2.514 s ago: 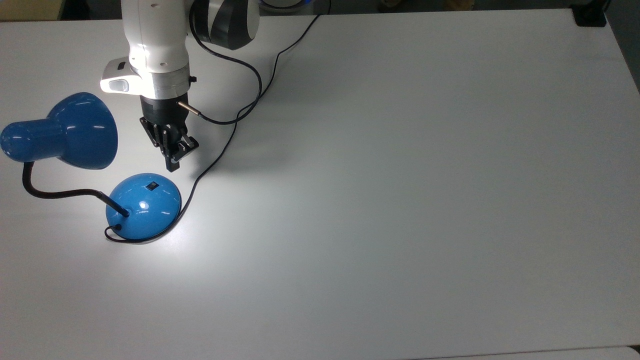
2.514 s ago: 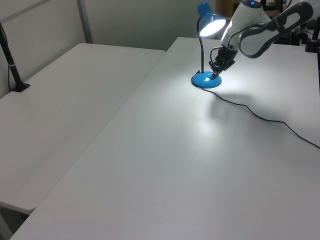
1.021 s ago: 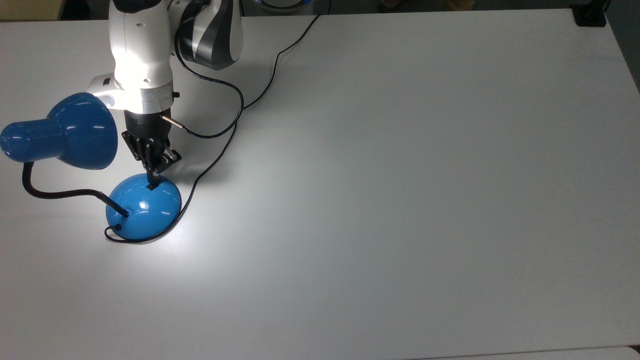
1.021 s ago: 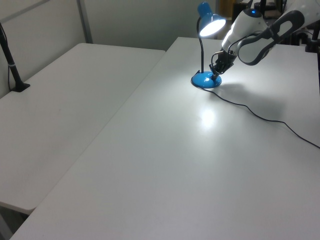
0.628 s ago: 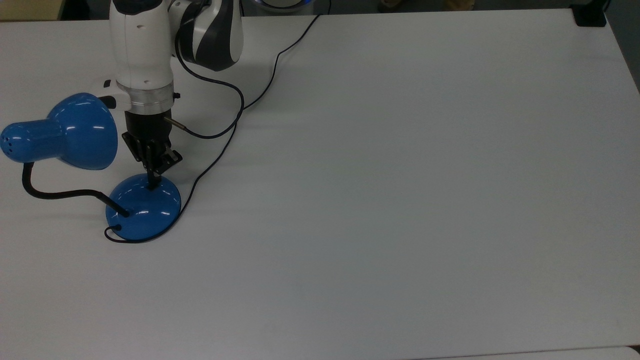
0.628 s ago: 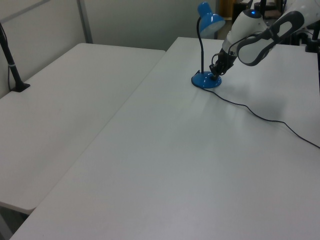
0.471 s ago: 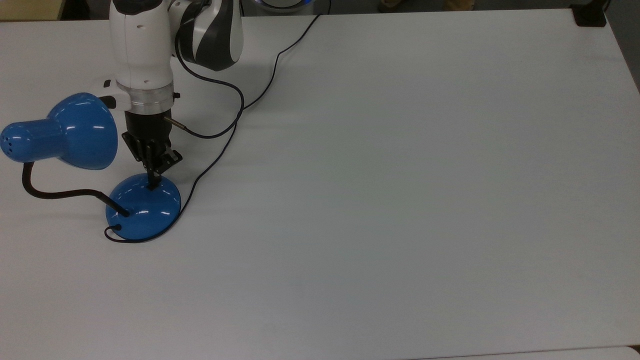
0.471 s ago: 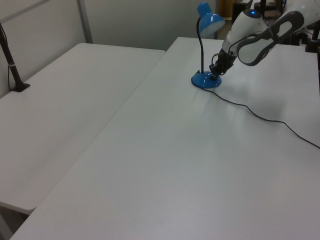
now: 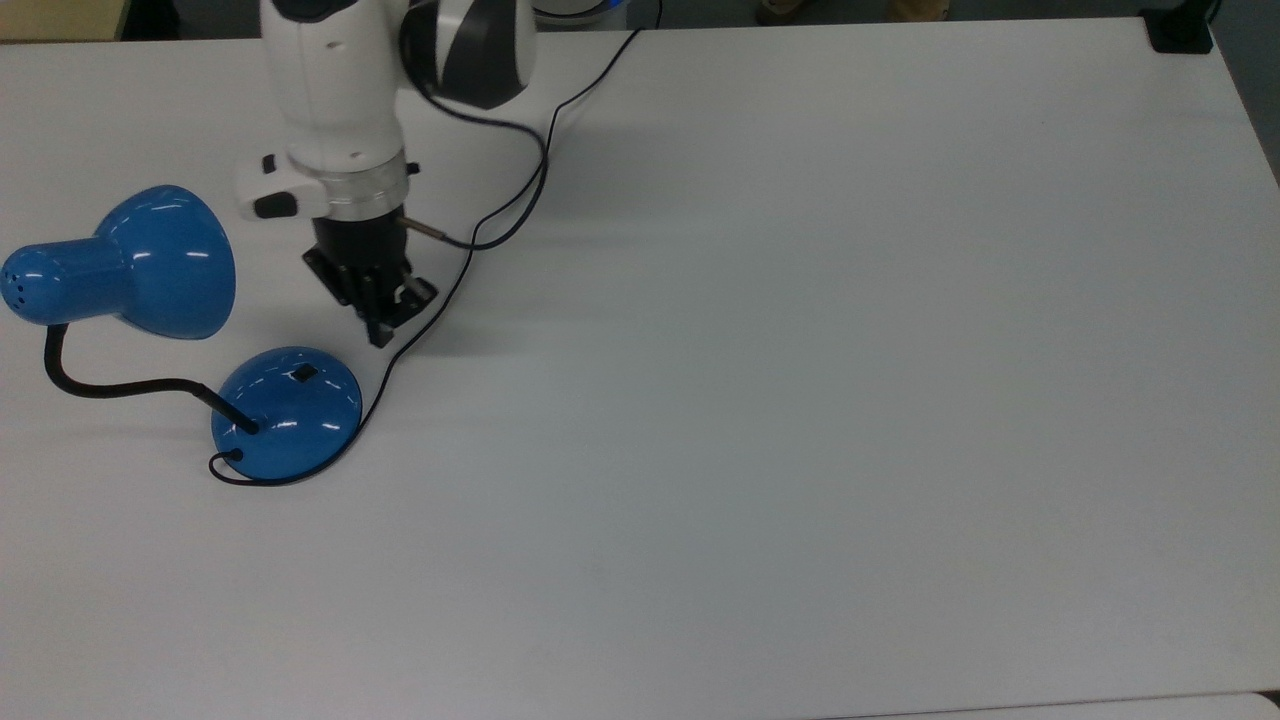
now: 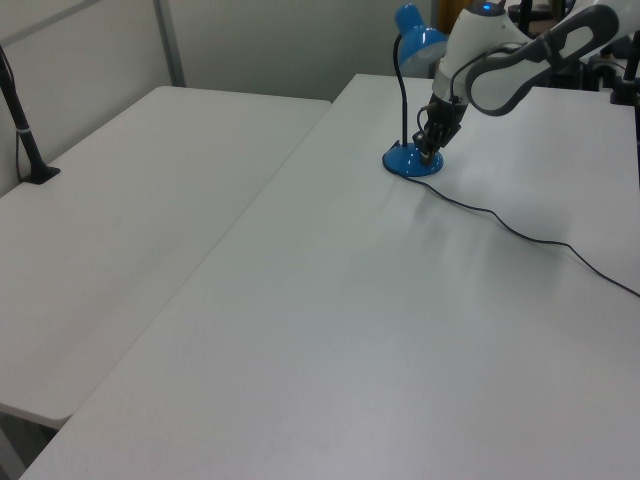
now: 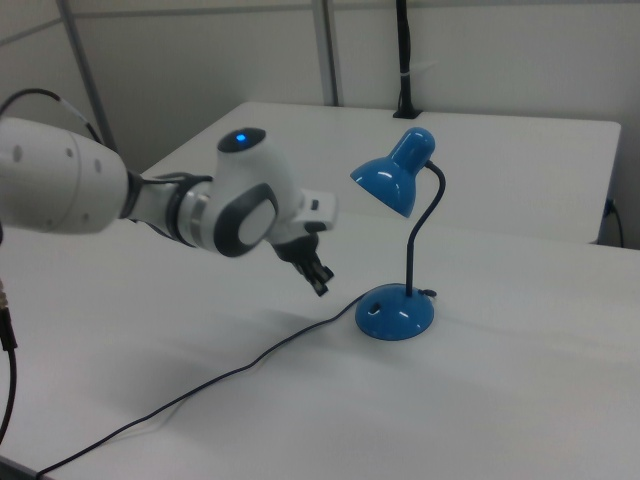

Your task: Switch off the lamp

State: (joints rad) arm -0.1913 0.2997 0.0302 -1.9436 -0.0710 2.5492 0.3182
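Unlit lamp at the top view's left on the white table, shade dark; switch uncovered on the base; gripper just beside the base, apart from it, fingers pressed together; cord beside the arm, in plain view.

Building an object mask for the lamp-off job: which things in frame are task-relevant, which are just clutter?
Task-relevant:
- lamp, unlit
- switch on its base
- gripper, apart from the base
- lamp cord

Just there:
- table
- second table
- black post on it
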